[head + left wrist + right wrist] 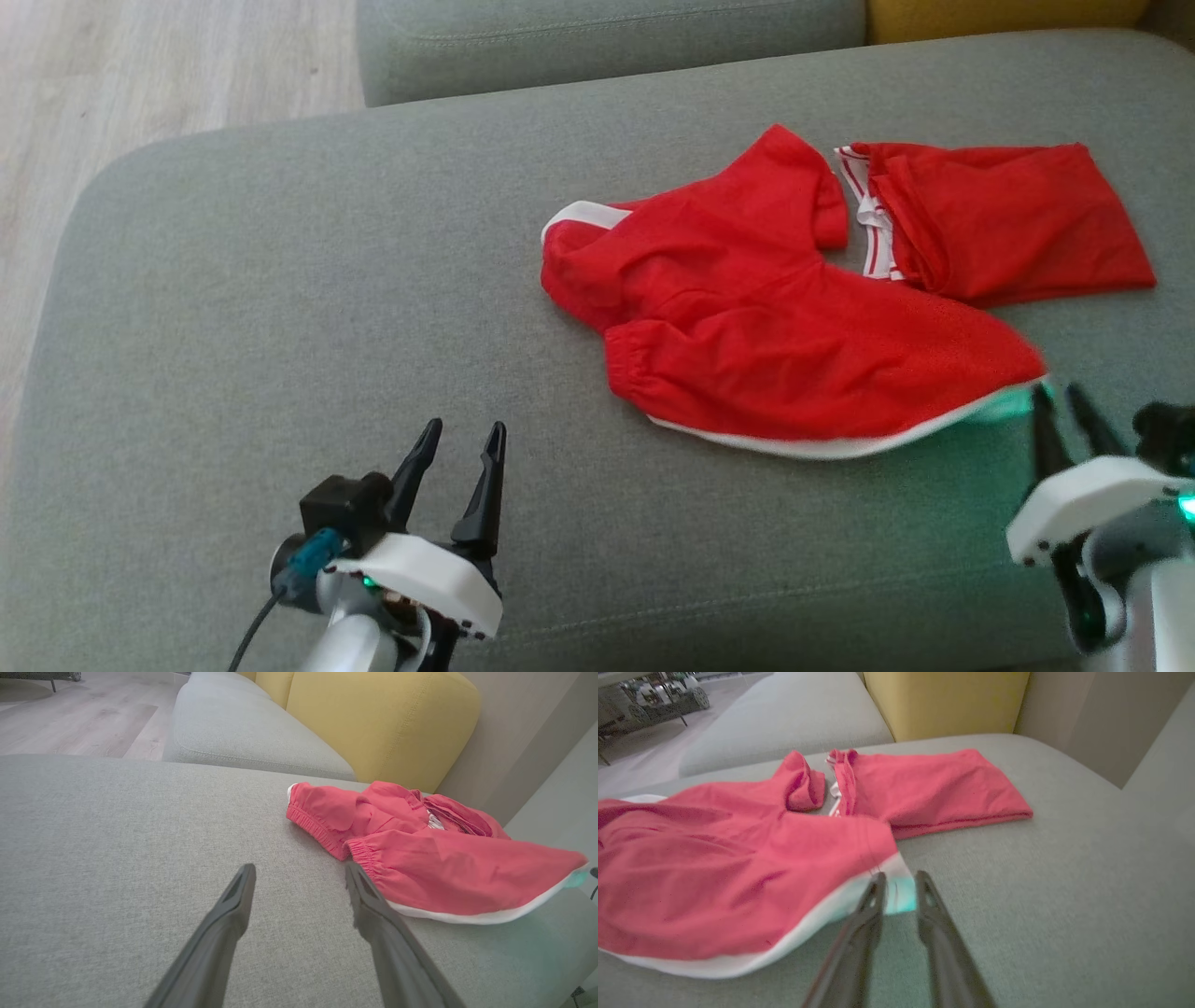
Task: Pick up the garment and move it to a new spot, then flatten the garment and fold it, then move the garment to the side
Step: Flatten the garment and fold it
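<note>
A grey sofa cushion (280,327) carries the red garment (775,345), spread right of centre, just beside a second red piece (1008,224). The right end effector (1060,401) meets its white-hemmed near corner, fingers narrowly apart; whether they pinch it I cannot tell. The left end effector (464,441) hovers wide open, near the garment's elastic cuff but apart from it.

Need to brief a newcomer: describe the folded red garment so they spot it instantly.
On the grey cushion, look to the far right, near the yellow backrest. The folded red garment lies flat behind a larger rumpled red garment. Unlike that white-hemmed neighbour, it is a neat rectangle with striped trim.
</note>
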